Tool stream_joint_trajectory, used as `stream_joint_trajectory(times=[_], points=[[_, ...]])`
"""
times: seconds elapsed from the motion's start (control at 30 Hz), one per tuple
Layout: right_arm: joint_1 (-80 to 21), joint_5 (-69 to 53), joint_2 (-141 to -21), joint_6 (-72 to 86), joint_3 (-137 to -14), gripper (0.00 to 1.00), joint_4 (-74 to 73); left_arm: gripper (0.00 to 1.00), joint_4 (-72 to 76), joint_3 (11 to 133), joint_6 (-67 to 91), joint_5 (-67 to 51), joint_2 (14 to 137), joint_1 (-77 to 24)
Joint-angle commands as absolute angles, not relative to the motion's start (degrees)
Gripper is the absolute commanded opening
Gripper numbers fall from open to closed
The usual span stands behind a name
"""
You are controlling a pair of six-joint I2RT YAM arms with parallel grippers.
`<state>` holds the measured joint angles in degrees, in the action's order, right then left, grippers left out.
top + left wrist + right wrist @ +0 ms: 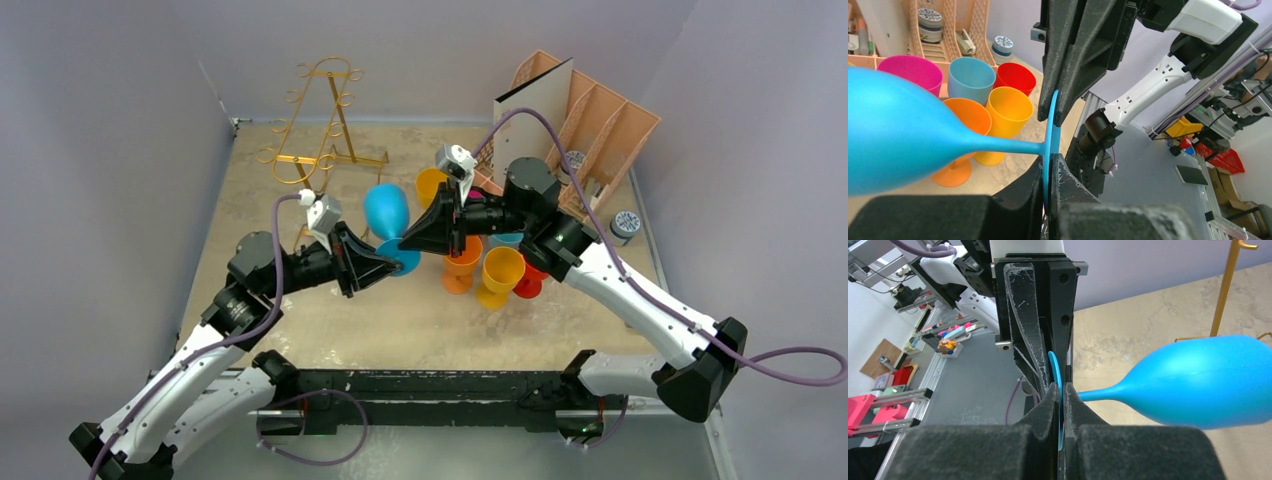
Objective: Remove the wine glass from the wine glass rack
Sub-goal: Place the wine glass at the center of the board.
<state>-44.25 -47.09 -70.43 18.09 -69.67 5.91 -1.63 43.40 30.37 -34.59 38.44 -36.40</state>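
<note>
Your blue plastic wine glass (386, 210) is off the tall gold wire wine glass rack (335, 128). It hangs in the air over the middle of the speckled beige bench (400, 320), lying on its side. The bowl points toward the back left and the flat round foot toward the arms.

Your left fingers (392, 262) are closed almost completely on the lower edge of that foot. In the left wrist view the thin blue disc sits pinched between the two black foam pads (1047, 167), and the stem runs off to the left into the bowl (893, 130).

Your right fingers (405, 240) are clamped just as tightly on the opposite edge of the same foot. The right wrist view shows the disc squeezed between its pads (1062, 392), with the bowl (1208, 382) reaching out to the right. The two sets of fingers meet nearly tip to tip across the disc.

The rack stands upright at the back left of the bench, well apart from the glass. One gold upright (1223, 295) shows behind the bowl in the right wrist view.

Below and to the right of the held glass, a cluster of plastic goblets stands upright on the bench: an orange one (965, 117), a yellow one (1008, 110), a red one (1015, 77), a pale blue one (970, 77) and a magenta one (913, 72). Behind them is a peach plastic slotted organiser (600, 120).
</note>
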Motion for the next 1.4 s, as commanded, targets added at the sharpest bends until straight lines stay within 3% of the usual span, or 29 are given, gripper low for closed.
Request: stream_joint_trajectory(times=[0.0, 0.13, 0.5, 0.63, 0.8, 0.97, 1.1, 1.23, 1.37], points=[[-44.56, -46.48, -67.89, 17.77, -69.71, 0.00, 9.27, 0.00, 2.37, 44.78, 27.59, -39.78, 38.73, -36.40], [-44.58, -46.13, -67.50, 18.31, -69.89, 0.09, 8.90, 0.00, 1.36, 45.12, 25.32, -42.55, 38.77, -36.41], [-44.56, -44.21, -66.59, 17.91, -70.09, 0.54, 8.79, 0.00, 0.75, 43.01, 16.38, -46.08, 35.27, -36.43], [-44.56, -39.40, -66.31, 16.71, -72.27, 0.60, 6.01, 0.00, -5.65, 43.34, 10.40, -46.85, 34.75, -36.43], [-44.48, -26.26, -67.55, 15.25, -79.02, 0.65, -7.88, 0.00, -21.04, 46.67, -3.16, -46.85, 34.57, -36.45], [-41.56, -16.13, -70.96, 17.23, -84.88, 0.70, -18.06, 0.00, -25.86, 46.43, -13.85, -51.25, 32.33, -36.39], [-36.28, -30.06, -75.31, 24.03, -87.54, 0.70, -19.09, 0.00, -28.04, 46.39, -18.14, -53.72, 31.01, -36.43], [-36.04, -48.41, -81.29, 26.02, -92.84, 0.69, -21.53, 0.00, -30.52, 47.75, -21.08, -57.01, 31.89, -36.42], [-36.04, -58.60, -85.36, 29.55, -94.72, 0.66, -19.97, 0.00, -31.86, 48.76, -22.45, -58.62, 33.38, -36.43]])
